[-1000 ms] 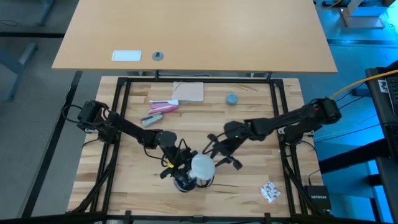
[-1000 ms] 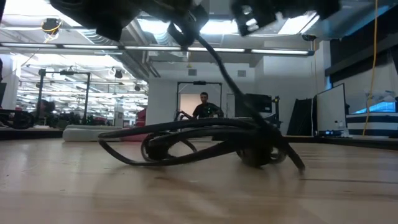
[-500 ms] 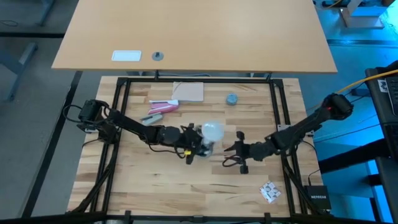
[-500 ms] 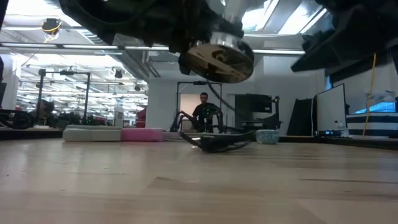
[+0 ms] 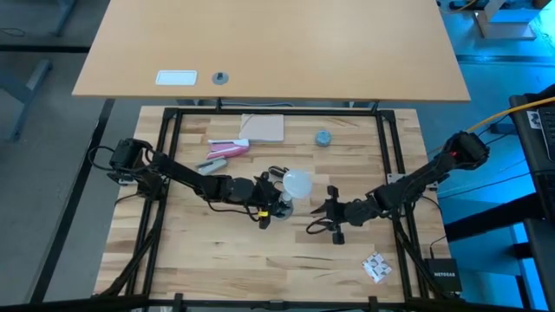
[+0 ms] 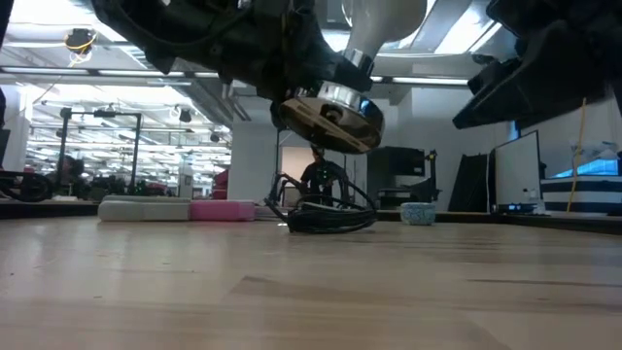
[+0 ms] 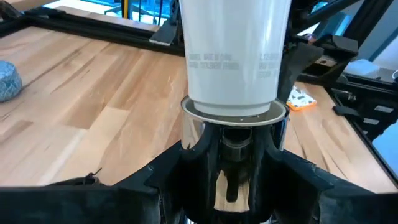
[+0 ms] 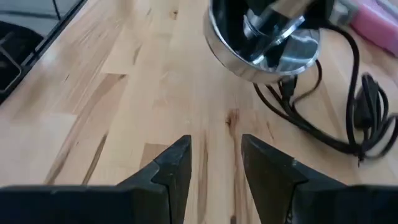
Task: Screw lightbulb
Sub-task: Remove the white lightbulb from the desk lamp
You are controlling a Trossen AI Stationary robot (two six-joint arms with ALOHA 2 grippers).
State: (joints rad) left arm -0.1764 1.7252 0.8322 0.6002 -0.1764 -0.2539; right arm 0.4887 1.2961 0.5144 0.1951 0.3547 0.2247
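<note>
While the lightbulb [image 5: 297, 183] sits seated in the silvery socket [image 6: 328, 112] at the centre of the high view, the left gripper [image 5: 276, 201] is clamped on that socket, lifted off the table [image 5: 260, 260]. The right gripper [image 5: 328, 217], just right of centre, holds nothing, its jaws parted.

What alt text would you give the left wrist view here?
A white lightbulb stands seated in a round silvery socket, which the left claw grips from both sides with its dark fingers. Behind lies a light wooden table, with a small blue-grey cap at one edge and the other dark arm beyond the bulb.
</note>
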